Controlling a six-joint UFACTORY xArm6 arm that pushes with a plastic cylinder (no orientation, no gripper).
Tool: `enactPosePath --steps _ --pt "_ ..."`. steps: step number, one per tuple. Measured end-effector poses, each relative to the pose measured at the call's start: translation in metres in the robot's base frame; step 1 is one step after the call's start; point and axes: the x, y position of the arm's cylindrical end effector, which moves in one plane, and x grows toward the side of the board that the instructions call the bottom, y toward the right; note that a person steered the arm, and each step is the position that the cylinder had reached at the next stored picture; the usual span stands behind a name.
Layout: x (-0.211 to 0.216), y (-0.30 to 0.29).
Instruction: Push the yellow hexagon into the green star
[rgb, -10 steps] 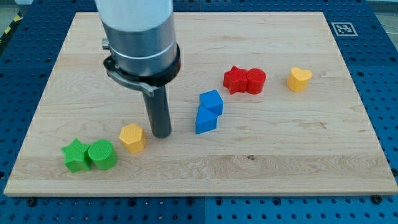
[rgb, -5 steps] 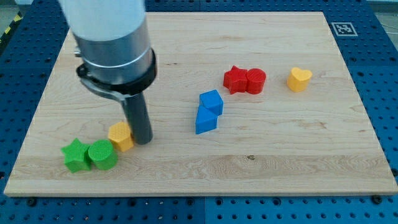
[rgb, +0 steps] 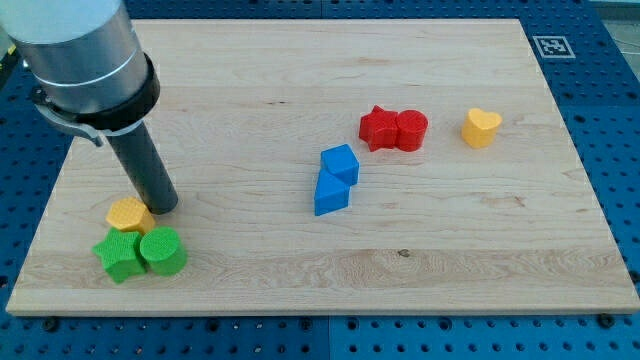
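The yellow hexagon (rgb: 127, 214) lies at the lower left of the wooden board, touching the top of the green star (rgb: 118, 257). A green cylinder (rgb: 162, 251) sits against the star's right side, just below the hexagon. My tip (rgb: 163, 207) stands right against the hexagon's upper right side, with the rod rising up and to the view's left.
Two blue blocks (rgb: 334, 180) stand together near the board's middle. A red star (rgb: 378, 128) and a red cylinder (rgb: 411, 130) touch each other to their upper right. A yellow heart (rgb: 481, 127) sits further right. The board's left edge (rgb: 40, 225) is close to the green star.
My tip has swept left, pushing the yellow hexagon left until it rests against the green star. The green pair shifted slightly.
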Motion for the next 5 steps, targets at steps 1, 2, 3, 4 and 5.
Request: enactPosePath --steps 1,2,3,4,5 --pt "-0.019 0.021" --pt "-0.067 0.024" --pt "-0.093 0.027" --pt "-0.110 0.030" --pt "-0.126 0.044"
